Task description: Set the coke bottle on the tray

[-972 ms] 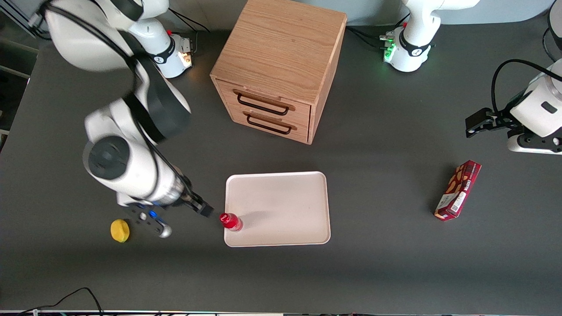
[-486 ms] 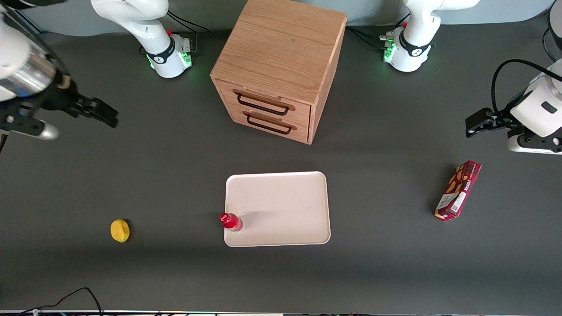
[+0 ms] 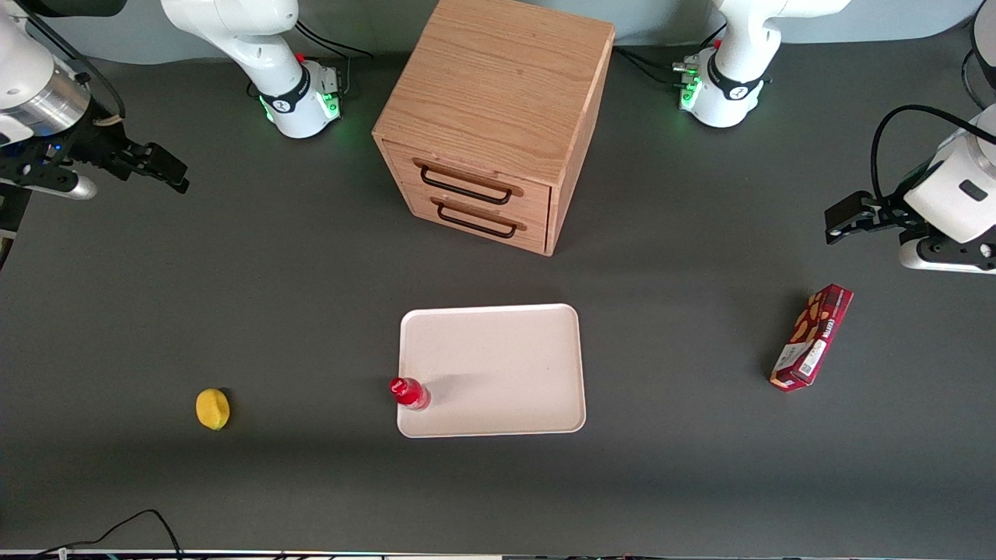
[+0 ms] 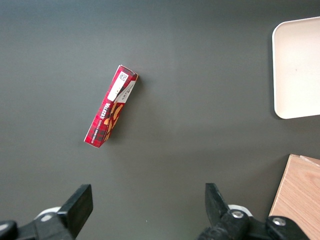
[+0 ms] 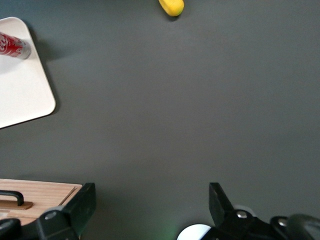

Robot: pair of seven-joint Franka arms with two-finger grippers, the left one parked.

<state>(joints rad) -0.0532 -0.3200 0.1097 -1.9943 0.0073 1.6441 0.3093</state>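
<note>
On the tray's [image 3: 498, 365] corner nearest the working arm and the front camera, the coke bottle [image 3: 408, 392] stands upright, its base just inside the low rim. The right wrist view cuts the bottle off at its cap end, and the tray shows there only as one side with two rounded corners. High over the table's edge at the working arm's end, the gripper [image 3: 159, 167] hangs well apart from the bottle, its fingers [image 5: 85, 205] spread wide with nothing between them. A yellow fruit [image 3: 212, 408] lies on the dark table [image 3: 311, 295] toward that same end. Toward the parked arm's end lies a red snack box [image 3: 811, 336]. Farther from the front camera than the tray stands a wooden drawer cabinet [image 3: 494, 117].
</note>
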